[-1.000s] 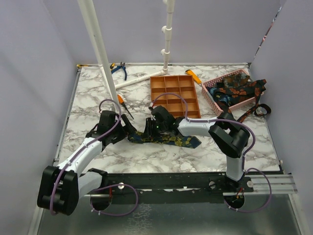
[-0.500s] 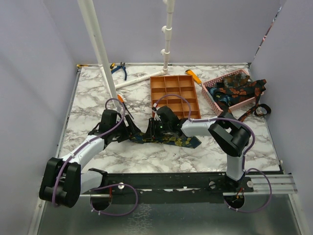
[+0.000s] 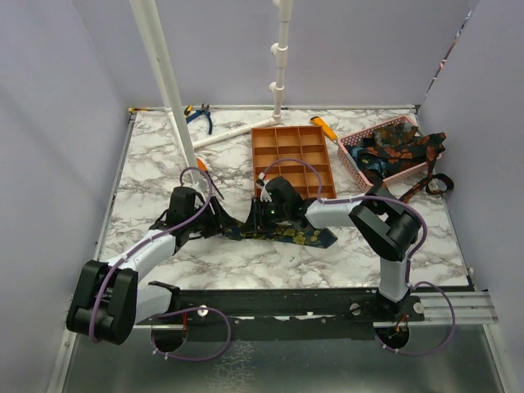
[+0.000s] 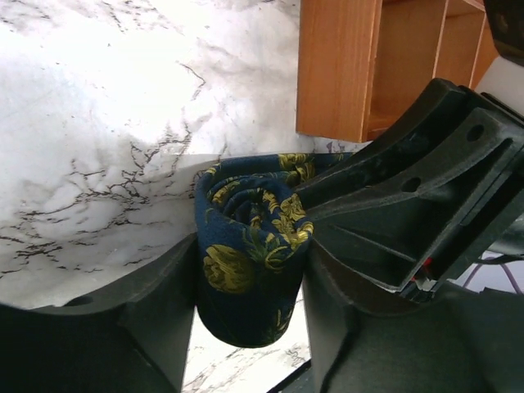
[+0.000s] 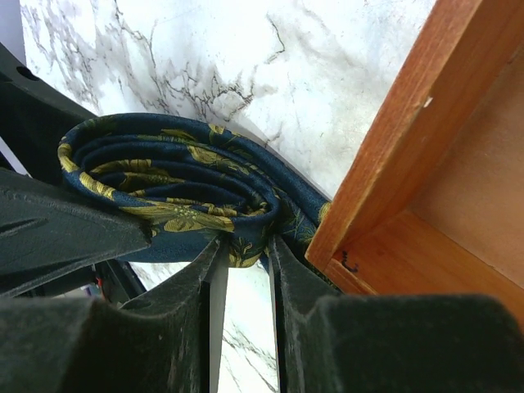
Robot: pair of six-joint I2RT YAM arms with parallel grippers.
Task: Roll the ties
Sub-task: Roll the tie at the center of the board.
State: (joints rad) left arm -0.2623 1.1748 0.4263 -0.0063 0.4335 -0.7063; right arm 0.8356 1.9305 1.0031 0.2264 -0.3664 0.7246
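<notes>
Beside the orange tray [image 5: 409,172], left gripper [image 4: 250,295] and right gripper [image 5: 244,282] clamp the part-rolled tie [image 4: 246,233]; next, probably another turn.

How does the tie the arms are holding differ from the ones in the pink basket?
The held tie has yellow-gold flowers; the basket ties show orange-red and teal prints. The held tie is coiled at one end, the rest flat; the basket ties lie heaped, some trailing over the pink basket. The left gripper and right gripper clamp the held tie; the basket ties lie untouched. All are dark printed fabric.
</notes>
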